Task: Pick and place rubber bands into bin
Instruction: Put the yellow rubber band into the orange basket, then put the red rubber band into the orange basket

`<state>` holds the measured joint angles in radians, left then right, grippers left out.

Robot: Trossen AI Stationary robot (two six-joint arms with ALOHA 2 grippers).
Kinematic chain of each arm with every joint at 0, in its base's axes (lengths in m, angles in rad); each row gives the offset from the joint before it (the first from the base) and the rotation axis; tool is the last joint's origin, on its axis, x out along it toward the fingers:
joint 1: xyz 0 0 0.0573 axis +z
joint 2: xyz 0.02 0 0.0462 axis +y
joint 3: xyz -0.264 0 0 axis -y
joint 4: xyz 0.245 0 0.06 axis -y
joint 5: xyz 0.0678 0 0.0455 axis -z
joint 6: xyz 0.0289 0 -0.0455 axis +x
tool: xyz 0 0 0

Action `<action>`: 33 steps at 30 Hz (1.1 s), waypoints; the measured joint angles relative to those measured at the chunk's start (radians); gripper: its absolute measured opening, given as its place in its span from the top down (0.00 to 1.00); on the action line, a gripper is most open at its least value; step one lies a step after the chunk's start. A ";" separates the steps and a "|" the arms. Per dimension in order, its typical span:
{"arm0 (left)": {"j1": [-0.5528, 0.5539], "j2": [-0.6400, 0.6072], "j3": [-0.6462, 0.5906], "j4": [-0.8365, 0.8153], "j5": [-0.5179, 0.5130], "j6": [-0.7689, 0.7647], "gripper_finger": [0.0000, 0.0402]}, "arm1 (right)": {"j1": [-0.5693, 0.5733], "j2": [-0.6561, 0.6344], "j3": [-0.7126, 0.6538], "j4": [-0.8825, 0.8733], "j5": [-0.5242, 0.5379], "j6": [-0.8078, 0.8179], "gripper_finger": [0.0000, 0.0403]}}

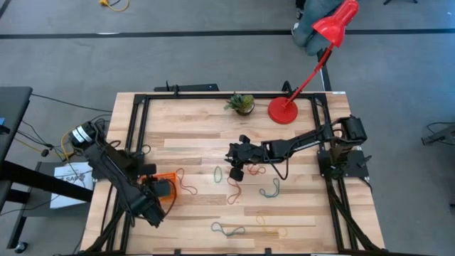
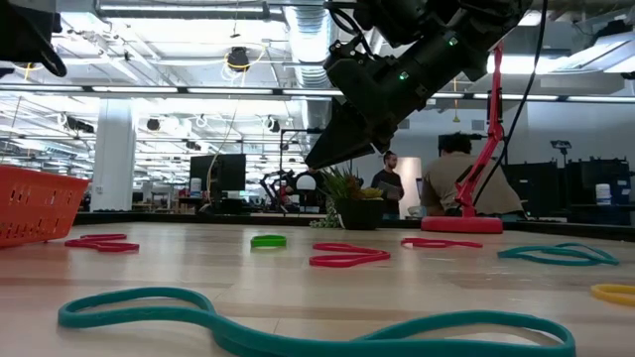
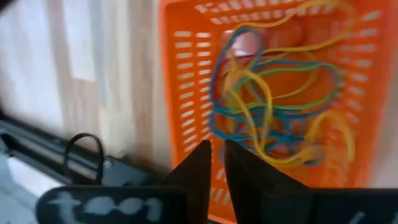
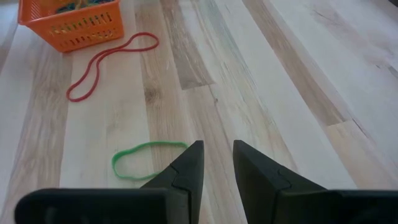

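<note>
Judging from how things lie, the task is seen to be partly done. The wooden bench (image 1: 298, 213) is spanned by both arms, and loose bands are left scattered across its middle and near edge. The orange bin (image 1: 165, 186) is set toward the bench's left side, under the left arm. In the left wrist view a tangle of yellow, green and blue rubber bands (image 3: 280, 102) is shown already lying inside it, so a good share of the work is counted as finished.

The left tool (image 3: 214, 180) is held just over the bin, its fingers nearly pressed together with only a thin gap, and nothing is pinched between them. The right tool (image 4: 217, 168) is held above the middle of the bench, fingers slightly spread and empty, close over a small green band (image 4: 146, 160).

Several bands are still to be gathered: a red loop (image 4: 112, 65) just beside the bin, a red one (image 1: 234, 190) below the right tool, a grey-blue one (image 1: 271, 190) to its right, a teal one (image 1: 229, 230) near the front edge, and a faint tan one (image 1: 269, 226) beside that.
</note>
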<state>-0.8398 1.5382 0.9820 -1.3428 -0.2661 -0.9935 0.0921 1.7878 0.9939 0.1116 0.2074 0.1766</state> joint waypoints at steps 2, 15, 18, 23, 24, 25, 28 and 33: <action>0.000 0.000 0.000 -0.001 -0.012 -0.008 0.86 | 0.005 0.000 0.000 0.000 0.000 0.000 0.80; 0.002 -0.038 0.116 -0.023 -0.418 0.155 0.73 | 0.036 -0.007 0.032 -0.167 0.001 0.000 0.80; 0.002 -0.112 0.156 -0.056 -0.593 0.190 0.73 | 0.046 -0.008 0.090 -0.371 0.001 0.039 0.80; 0.034 -0.310 0.156 -0.066 -0.740 0.214 0.73 | 0.066 -0.009 0.183 -0.731 0.000 0.134 0.80; 0.046 -0.354 0.150 -0.065 -0.752 0.214 0.73 | 0.072 -0.009 0.186 -0.782 0.000 0.151 0.80; 0.060 -0.394 0.141 -0.058 -0.767 0.214 0.73 | 0.077 -0.009 0.187 -0.821 -0.002 0.175 0.80; 0.103 -0.499 0.103 -0.003 -0.822 0.201 0.73 | 0.088 -0.007 0.172 -0.905 -0.048 0.261 0.80; 0.185 -0.604 0.008 0.242 -0.818 0.270 0.73 | 0.091 0.002 0.126 -0.876 -0.079 0.297 0.80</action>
<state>-0.6550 0.9340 0.9903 -1.1007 -1.0837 -0.7237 0.1830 1.7893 1.1200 -0.7648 0.1287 0.4741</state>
